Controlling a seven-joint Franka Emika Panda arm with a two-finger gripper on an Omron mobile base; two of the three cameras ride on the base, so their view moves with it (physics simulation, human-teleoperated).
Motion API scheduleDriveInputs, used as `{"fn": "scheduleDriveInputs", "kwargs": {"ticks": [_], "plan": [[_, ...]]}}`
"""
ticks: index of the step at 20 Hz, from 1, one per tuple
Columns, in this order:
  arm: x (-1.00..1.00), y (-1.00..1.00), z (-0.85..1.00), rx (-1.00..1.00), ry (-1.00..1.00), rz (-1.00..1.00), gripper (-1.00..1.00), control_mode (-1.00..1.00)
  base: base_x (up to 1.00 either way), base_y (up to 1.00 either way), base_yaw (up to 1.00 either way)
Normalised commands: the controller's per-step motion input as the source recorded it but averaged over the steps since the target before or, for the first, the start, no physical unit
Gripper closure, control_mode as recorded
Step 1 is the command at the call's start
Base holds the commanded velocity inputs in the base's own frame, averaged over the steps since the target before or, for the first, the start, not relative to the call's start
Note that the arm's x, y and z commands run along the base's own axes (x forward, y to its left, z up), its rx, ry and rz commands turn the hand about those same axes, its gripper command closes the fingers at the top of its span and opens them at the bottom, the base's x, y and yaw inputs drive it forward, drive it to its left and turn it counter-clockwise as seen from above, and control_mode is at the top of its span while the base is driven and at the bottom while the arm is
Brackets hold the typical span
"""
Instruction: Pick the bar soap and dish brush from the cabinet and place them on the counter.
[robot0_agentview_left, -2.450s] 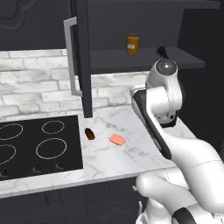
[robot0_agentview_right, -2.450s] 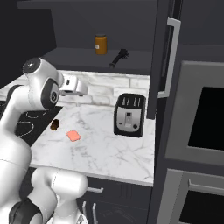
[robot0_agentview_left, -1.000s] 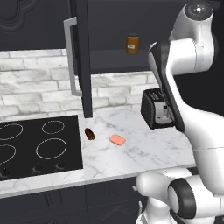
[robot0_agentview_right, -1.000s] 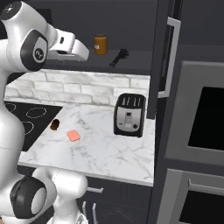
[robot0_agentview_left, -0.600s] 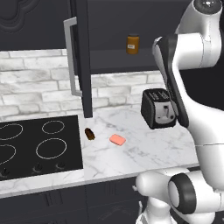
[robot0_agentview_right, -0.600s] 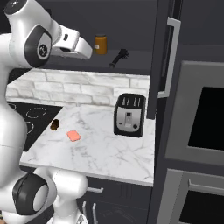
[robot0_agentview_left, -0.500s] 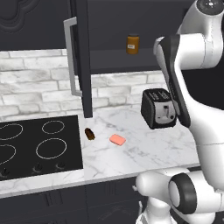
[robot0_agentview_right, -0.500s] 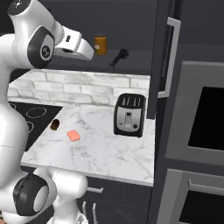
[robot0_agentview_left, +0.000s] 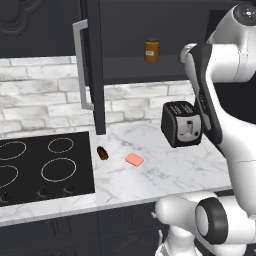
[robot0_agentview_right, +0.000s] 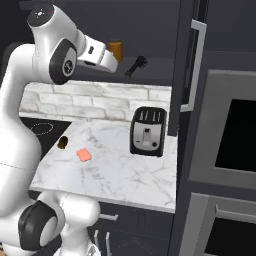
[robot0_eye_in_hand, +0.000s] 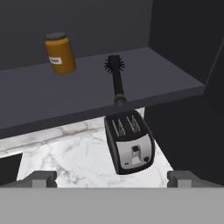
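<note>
Reaching higher than a moment ago: the arm has swung its hand from low over the counter (robot0_agentview_right: 120, 175) up to shelf level, and since half a second back it has edged slightly nearer the open cabinet (robot0_agentview_right: 192, 65). Bar soap (robot0_agentview_left: 134, 159) unmoved, flat on the marble just right of the brown lump (robot0_agentview_left: 102, 153), near the cooktop (robot0_agentview_left: 45, 165).

Gripper (robot0_eye_in_hand: 112, 177) with jaws spread wide, nothing between them; only the two finger tips (robot0_eye_in_hand: 43, 178) visible at the bottom of the hand view.

Dish brush (robot0_eye_in_hand: 115, 78) lies on the dark shelf straight ahead of the pincer and well apart from it, bristle head toward the back, handle end at the shelf's front edge. In the right base view the brush (robot0_agentview_right: 136, 65) sits just right of the hand.

Amber jar (robot0_eye_in_hand: 60, 53) upright on the same shelf, left of the brush, apart from it. Toaster (robot0_eye_in_hand: 129, 143) on the counter below the shelf edge. Nothing stands between pincer and brush; cabinet door (robot0_agentview_left: 92, 65) hangs open to the left
</note>
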Motion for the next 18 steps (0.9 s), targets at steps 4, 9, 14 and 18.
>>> {"fn": "scheduleDriveInputs", "kwargs": {"ticks": [4, 9, 14, 18], "plan": [[0.12, -0.13, 0.0, 0.0, -0.06, 0.0, -1.0, -1.0, 0.0, 0.0, 0.0], [0.22, -0.12, -0.03, 0.0, -0.05, 0.0, -1.0, -1.0, 0.0, 0.0, 0.0], [0.34, -0.07, -0.11, 0.0, -0.02, 0.0, -1.0, -1.0, 0.0, 0.0, 0.0], [0.37, -0.06, -0.03, 0.0, 0.01, 0.0, -1.0, -1.0, 0.0, 0.0, 0.0]]}}
